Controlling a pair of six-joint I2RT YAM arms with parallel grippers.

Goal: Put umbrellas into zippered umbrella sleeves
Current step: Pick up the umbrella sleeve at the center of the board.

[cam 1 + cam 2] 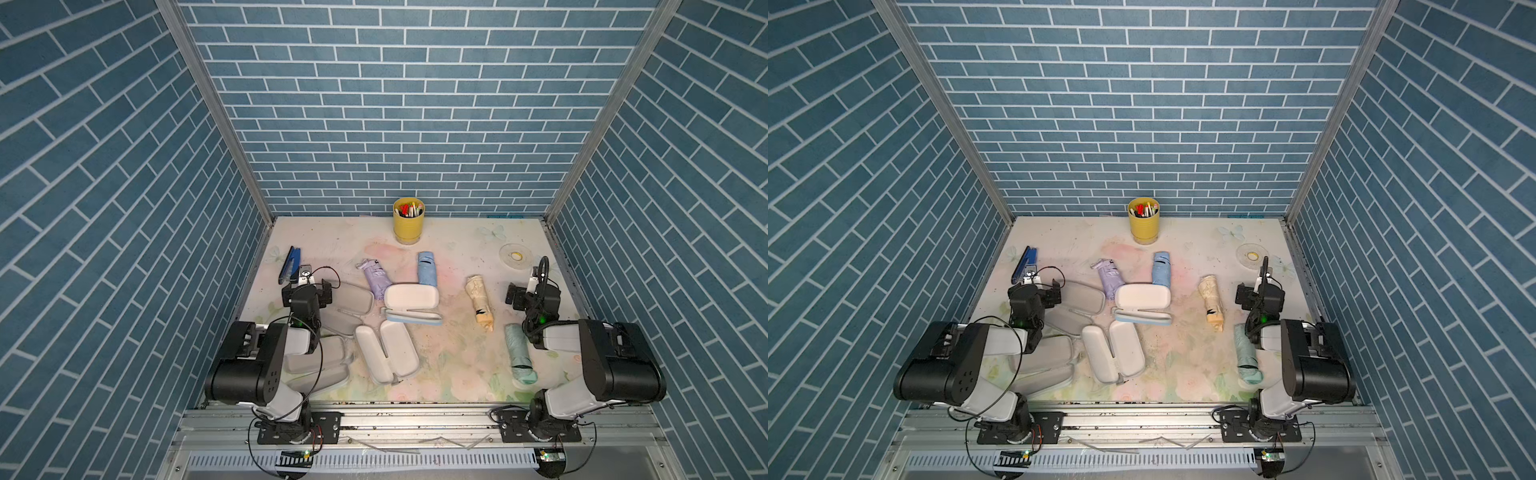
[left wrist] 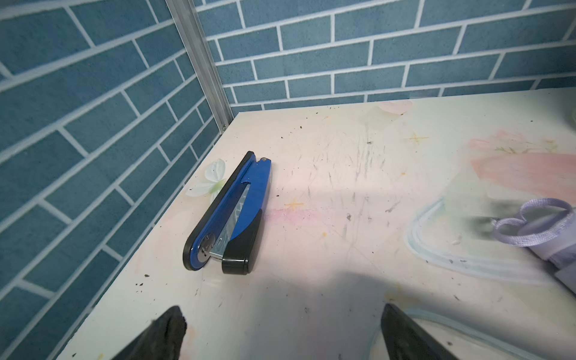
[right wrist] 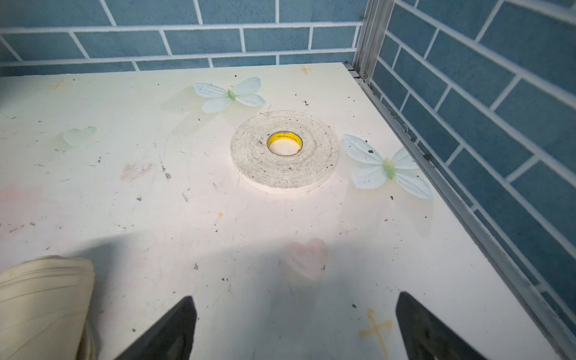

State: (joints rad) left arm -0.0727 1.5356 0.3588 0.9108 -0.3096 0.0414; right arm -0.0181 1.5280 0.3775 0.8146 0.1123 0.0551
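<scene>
Showing both arms poised low over the desk (image 1: 457, 374): left gripper (image 2: 280, 311) and right gripper (image 3: 296, 297) each stand with jaws spread wide, holding nothing. The cream umbrella (image 3: 43, 296) lies just beside the right jaws, the lilac umbrella (image 2: 542, 237) near the left jaws, and the zippered umbrella sleeves (image 1: 399, 349) lie open between the two, closer to the left. Judged handling: umbrellas light, soft, slick-fabricked, best pinched across mid-roll; sleeves stiff-shelled yet light, likely to skid unless steadied.
</scene>
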